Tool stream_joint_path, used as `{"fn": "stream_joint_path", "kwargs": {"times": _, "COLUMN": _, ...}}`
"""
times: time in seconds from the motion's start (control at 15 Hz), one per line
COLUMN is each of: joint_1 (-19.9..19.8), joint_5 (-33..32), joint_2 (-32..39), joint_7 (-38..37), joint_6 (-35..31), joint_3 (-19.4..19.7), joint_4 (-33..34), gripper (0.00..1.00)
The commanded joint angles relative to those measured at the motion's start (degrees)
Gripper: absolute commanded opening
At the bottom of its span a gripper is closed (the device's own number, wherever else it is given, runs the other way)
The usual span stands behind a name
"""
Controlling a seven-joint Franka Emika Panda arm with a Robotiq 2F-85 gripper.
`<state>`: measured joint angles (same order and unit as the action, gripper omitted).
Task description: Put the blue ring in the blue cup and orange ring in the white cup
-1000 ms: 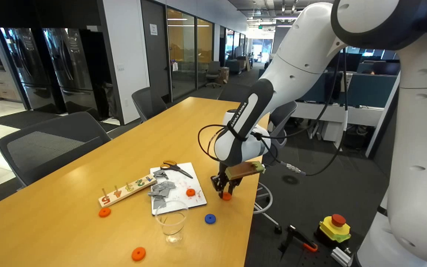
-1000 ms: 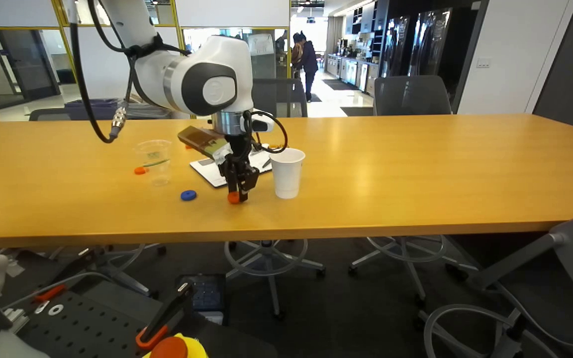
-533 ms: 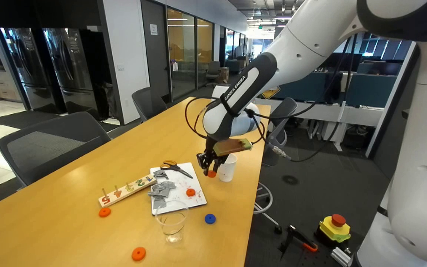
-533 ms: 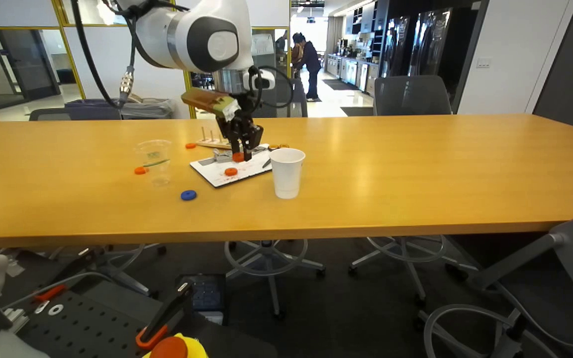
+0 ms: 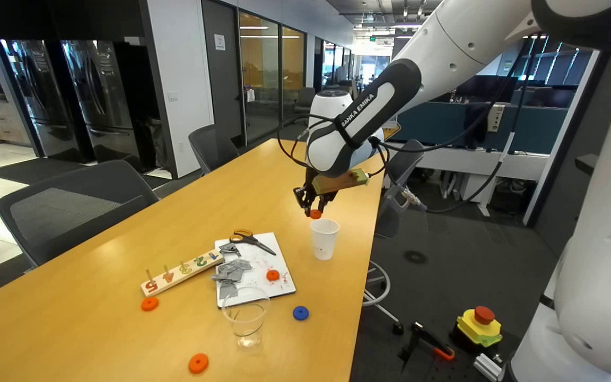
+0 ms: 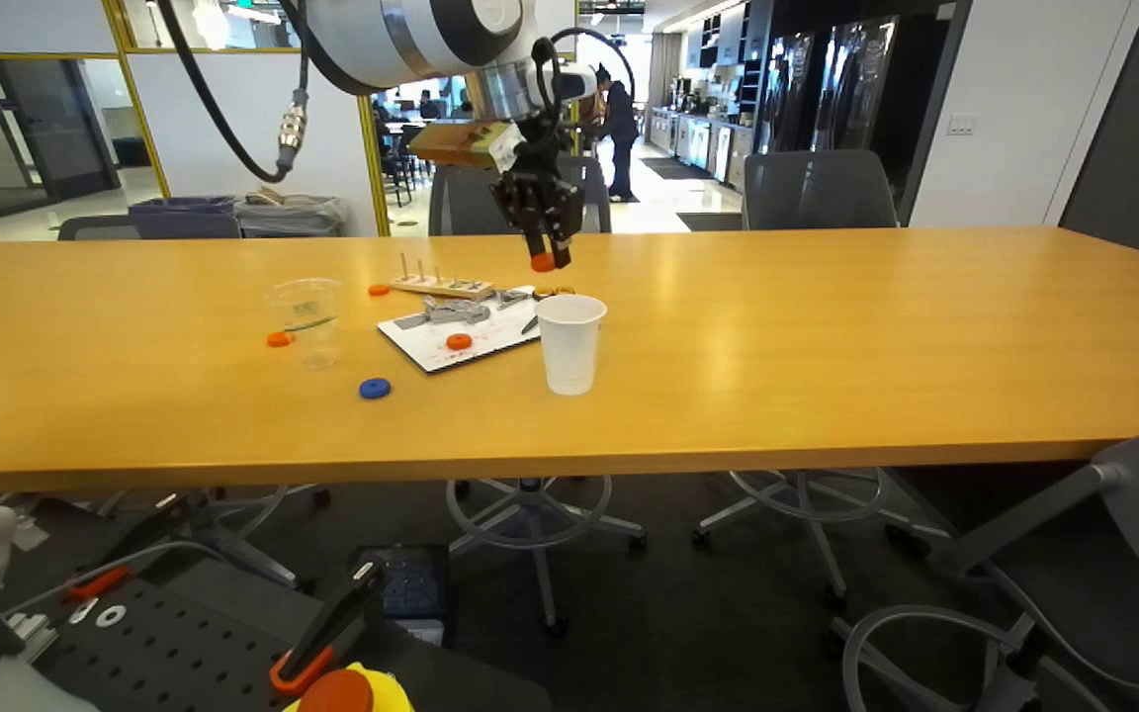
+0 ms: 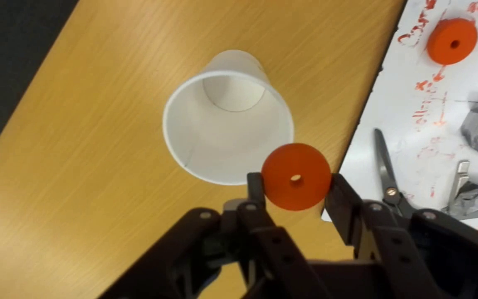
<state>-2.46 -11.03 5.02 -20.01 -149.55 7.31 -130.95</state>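
Note:
My gripper [image 7: 297,182] is shut on an orange ring [image 7: 293,198], pinched at its sides between the two fingertips. The ring hangs in the air, higher than the rim of the white cup [image 5: 324,243]. In the wrist view it overlaps one edge of the white cup's mouth [image 7: 222,145], and I see nothing inside that cup. The see-through blue cup [image 6: 320,346] stands upright farther along the table. Flat on the wood lies the blue ring [image 5: 300,313], between the two cups and apart from both; it is out of the wrist view.
A whiteboard [image 5: 279,254] carries another orange ring [image 5: 272,275], scissors [image 5: 252,241] and crumpled grey tape [image 5: 231,270]. Beside it lies a numbered peg block [image 5: 183,273]. More orange rings lie near the block [image 5: 149,303] and beyond the blue cup [image 5: 198,363].
The gripper has lifted the orange ring from the tabletop and carried it up and over toward the white cup, which is no longer hidden behind the gripper. The blue ring and cups have not moved.

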Motion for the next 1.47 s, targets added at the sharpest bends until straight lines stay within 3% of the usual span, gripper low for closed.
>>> {"fn": "stream_joint_path", "kwargs": {"times": 0.0, "joint_1": -0.4, "joint_5": -2.2, "joint_2": 1.3, "joint_7": -2.7, "joint_6": 4.0, "joint_3": 0.6, "joint_4": 2.6, "gripper": 0.17}}
{"fn": "stream_joint_path", "kwargs": {"times": 0.87, "joint_1": 0.5, "joint_5": -5.3, "joint_2": 7.1, "joint_7": -9.9, "joint_6": 4.9, "joint_3": 3.6, "joint_4": 6.3, "gripper": 0.17}}
{"fn": "stream_joint_path", "kwargs": {"times": 0.93, "joint_1": 0.3, "joint_5": -4.7, "joint_2": 6.9, "joint_7": -9.5, "joint_6": 5.2, "joint_3": 3.5, "joint_4": 6.2, "gripper": 0.63}}
{"fn": "stream_joint_path", "kwargs": {"times": 1.07, "joint_1": -0.3, "joint_5": -2.9, "joint_2": 6.6, "joint_7": -7.0, "joint_6": 5.9, "joint_3": 3.0, "joint_4": 6.2, "gripper": 0.73}}
{"fn": "stream_joint_path", "kwargs": {"times": 1.27, "joint_1": -0.5, "joint_5": -1.8, "joint_2": 5.8, "joint_7": -5.7, "joint_6": 6.4, "joint_3": 2.8, "joint_4": 5.7, "gripper": 0.97}}
{"fn": "stream_joint_path", "kwargs": {"times": 1.4, "joint_1": -0.4, "joint_5": -2.0, "joint_2": 5.1, "joint_7": -5.3, "joint_6": 7.1, "joint_3": 2.7, "joint_4": 5.4, "gripper": 1.00}}
